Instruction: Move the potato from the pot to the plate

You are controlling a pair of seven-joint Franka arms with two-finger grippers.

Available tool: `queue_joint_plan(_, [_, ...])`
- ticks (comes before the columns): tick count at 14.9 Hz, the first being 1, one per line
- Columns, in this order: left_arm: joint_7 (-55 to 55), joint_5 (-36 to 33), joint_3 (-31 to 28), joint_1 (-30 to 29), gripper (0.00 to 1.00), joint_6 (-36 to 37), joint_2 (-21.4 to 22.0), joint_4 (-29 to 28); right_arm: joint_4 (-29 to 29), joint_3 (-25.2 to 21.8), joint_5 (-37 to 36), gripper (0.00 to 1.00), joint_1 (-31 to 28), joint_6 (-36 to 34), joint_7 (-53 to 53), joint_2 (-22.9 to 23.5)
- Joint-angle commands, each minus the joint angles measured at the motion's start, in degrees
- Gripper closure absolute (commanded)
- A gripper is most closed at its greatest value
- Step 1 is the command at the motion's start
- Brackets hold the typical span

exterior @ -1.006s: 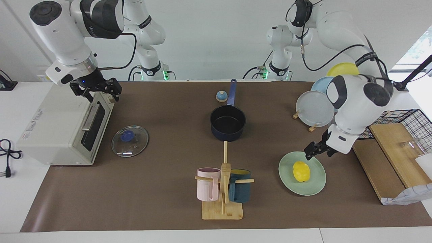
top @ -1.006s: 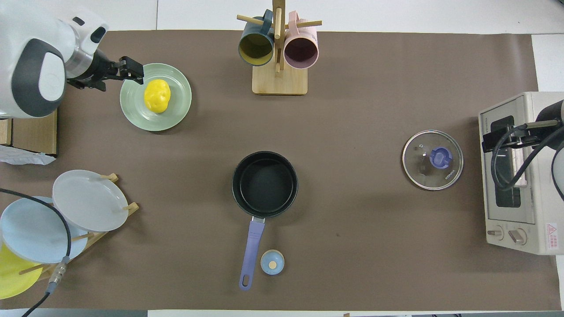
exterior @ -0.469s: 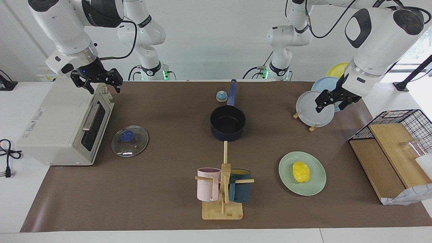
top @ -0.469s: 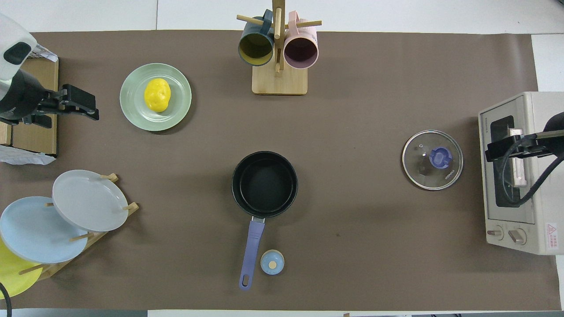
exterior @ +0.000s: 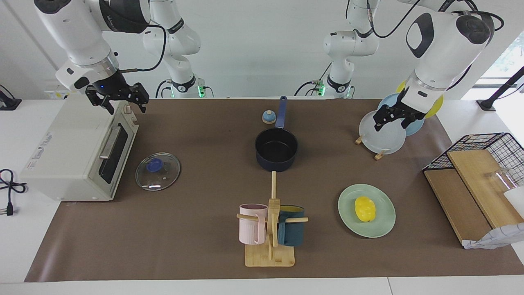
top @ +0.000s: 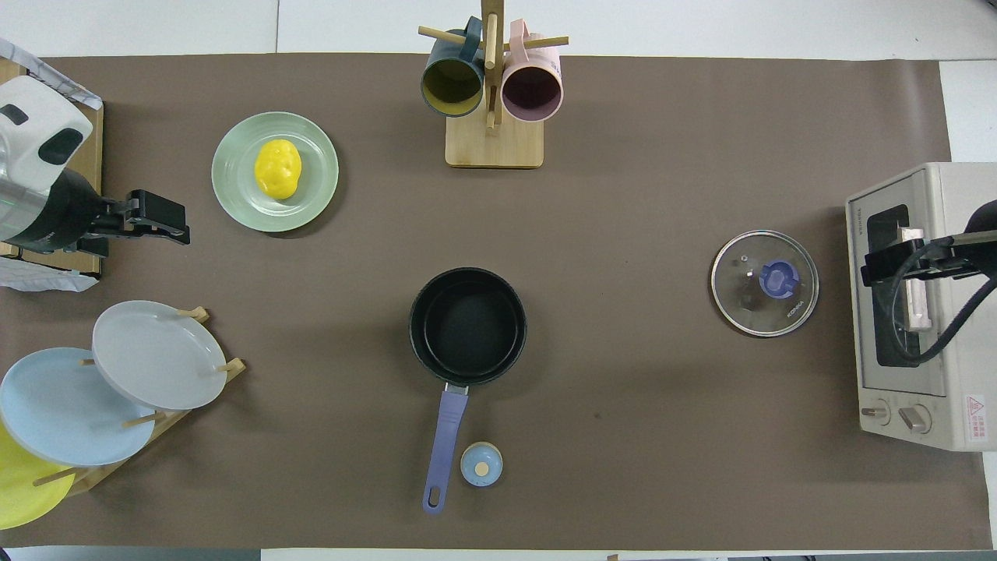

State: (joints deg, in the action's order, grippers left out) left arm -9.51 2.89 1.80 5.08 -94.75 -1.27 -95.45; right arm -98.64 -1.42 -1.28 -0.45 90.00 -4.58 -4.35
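My left gripper (exterior: 393,119) had drifted a little toward the table's middle since half a second before, hanging by the plate (exterior: 382,133) rack, fingers spread and holding nothing. The potato (exterior: 365,208) lay on the plate (exterior: 385,223), apart from the empty pot (exterior: 276,150). My right gripper (exterior: 119,103) waited open over the toaster oven (exterior: 69,151).

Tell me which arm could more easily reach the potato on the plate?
Left: the left hand hangs by the plate rack at the potato's end of the table; the right hand waits over the toaster oven.
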Motion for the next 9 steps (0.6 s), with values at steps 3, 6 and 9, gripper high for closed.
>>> queue_joint_plan(3, [0.72,-2.10,-0.30,0.64,0.00,2.55,1.98,0.70,-0.50,0.28,0.92,0.00,-0.70,0.00,1.07,-0.66])
queue_joint_plan(6, [0.72,-2.19,-0.30,0.64,0.00,3.16,2.07,0.70,-0.58,0.28,0.92,0.00,-0.35,-0.09,1.07,-0.66])
queue_joint_plan(9, [0.81,-2.19,-0.22,0.20,0.00,3.25,2.07,0.70,-0.50,0.28,0.92,0.00,-0.52,-0.09,1.07,-0.66])
